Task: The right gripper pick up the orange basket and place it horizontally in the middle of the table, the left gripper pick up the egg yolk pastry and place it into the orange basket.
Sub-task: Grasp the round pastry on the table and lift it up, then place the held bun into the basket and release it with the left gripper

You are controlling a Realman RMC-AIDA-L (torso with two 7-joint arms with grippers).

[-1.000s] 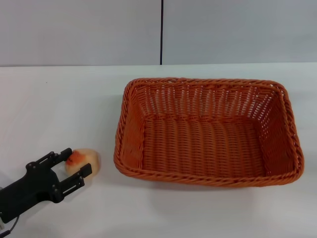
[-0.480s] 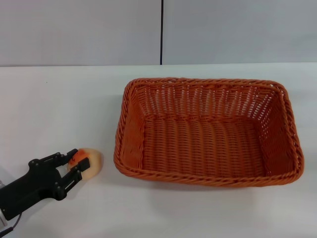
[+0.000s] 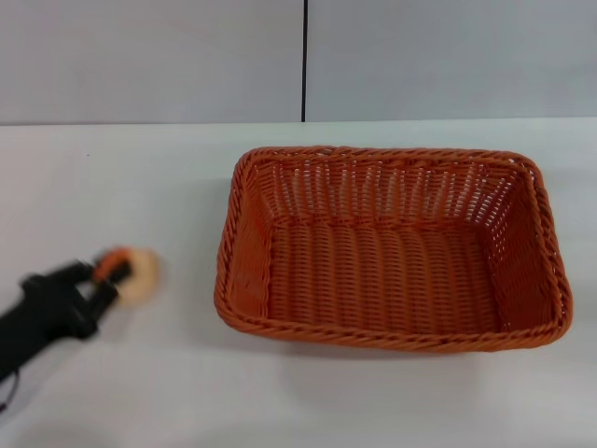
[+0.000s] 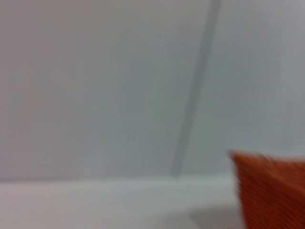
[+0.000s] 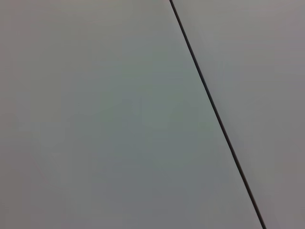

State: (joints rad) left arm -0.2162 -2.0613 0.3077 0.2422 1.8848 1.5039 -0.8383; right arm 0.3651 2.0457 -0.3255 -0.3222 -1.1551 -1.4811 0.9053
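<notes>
The orange basket [image 3: 392, 247] sits flat on the table [image 3: 140, 187], long side across, open and empty. The egg yolk pastry [image 3: 133, 272], cream with an orange-red patch, sits well left of the basket, clamped by the left gripper [image 3: 104, 278].

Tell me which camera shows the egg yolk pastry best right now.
The head view: the egg yolk pastry shows there, blurred, at the tip of the left gripper, left of the orange basket. The left wrist view shows only a basket corner, table top and wall; the right wrist view only wall.
</notes>
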